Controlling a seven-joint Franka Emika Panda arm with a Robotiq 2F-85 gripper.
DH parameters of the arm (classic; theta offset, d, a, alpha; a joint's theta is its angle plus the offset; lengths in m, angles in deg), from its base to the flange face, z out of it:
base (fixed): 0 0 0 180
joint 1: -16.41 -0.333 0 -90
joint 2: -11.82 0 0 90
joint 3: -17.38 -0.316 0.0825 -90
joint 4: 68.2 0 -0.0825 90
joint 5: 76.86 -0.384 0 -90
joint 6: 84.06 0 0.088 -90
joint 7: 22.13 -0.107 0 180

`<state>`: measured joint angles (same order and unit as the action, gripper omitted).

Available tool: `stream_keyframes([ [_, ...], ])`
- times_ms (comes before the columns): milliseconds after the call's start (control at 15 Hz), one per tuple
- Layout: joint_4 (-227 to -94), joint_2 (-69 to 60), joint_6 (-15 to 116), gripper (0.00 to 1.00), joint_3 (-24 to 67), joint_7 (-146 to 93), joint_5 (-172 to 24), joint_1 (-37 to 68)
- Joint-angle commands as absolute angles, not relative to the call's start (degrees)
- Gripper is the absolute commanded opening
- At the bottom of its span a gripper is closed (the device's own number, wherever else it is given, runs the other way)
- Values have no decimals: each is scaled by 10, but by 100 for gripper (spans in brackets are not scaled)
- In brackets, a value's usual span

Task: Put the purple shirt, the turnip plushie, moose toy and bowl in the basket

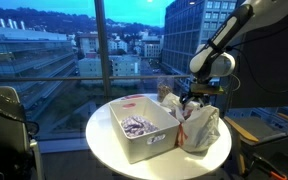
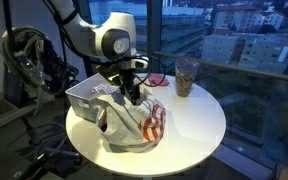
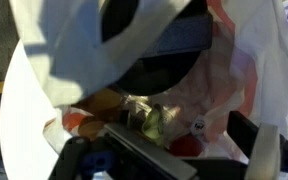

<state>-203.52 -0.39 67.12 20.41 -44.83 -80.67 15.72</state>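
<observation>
The white basket [image 1: 154, 142] [image 2: 81, 97] stands on the round table, with the purple shirt [image 1: 135, 125] lying inside it. Beside it sits a white crinkly bag [image 1: 200, 130] [image 2: 134, 125] with red print. My gripper [image 1: 191, 99] [image 2: 132, 93] [image 3: 164, 150] hangs open just over the bag's mouth, holding nothing. In the wrist view a dark round shape, apparently the bowl [image 3: 149, 60], lies inside the bag, above a small pale green thing [image 3: 152, 123] that may be the turnip plushie. The moose toy is hidden.
A clear cup [image 2: 186, 76] [image 1: 166, 91] with something inside stands near the table's edge by the window. A small red object [image 2: 156, 78] lies close to it. A dark chair [image 1: 4, 120] stands beside the table [image 2: 199, 125].
</observation>
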Motion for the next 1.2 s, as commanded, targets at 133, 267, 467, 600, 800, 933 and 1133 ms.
stream_keyframes([
  [133, -2011, -80, 714, 100, 215, -450, -808, 153],
  [267, -2001, -111, 738, 100, 216, -446, -818, 155],
  [467, -1969, -165, 781, 100, 214, -435, -830, 159],
  [600, -1931, -210, 806, 100, 228, -440, -819, 148],
  [800, -1879, -257, 815, 100, 270, -456, -799, 118],
  [933, -1856, -273, 813, 100, 321, -474, -782, 83],
  [1133, -1835, -293, 816, 100, 393, -507, -763, 38],
])
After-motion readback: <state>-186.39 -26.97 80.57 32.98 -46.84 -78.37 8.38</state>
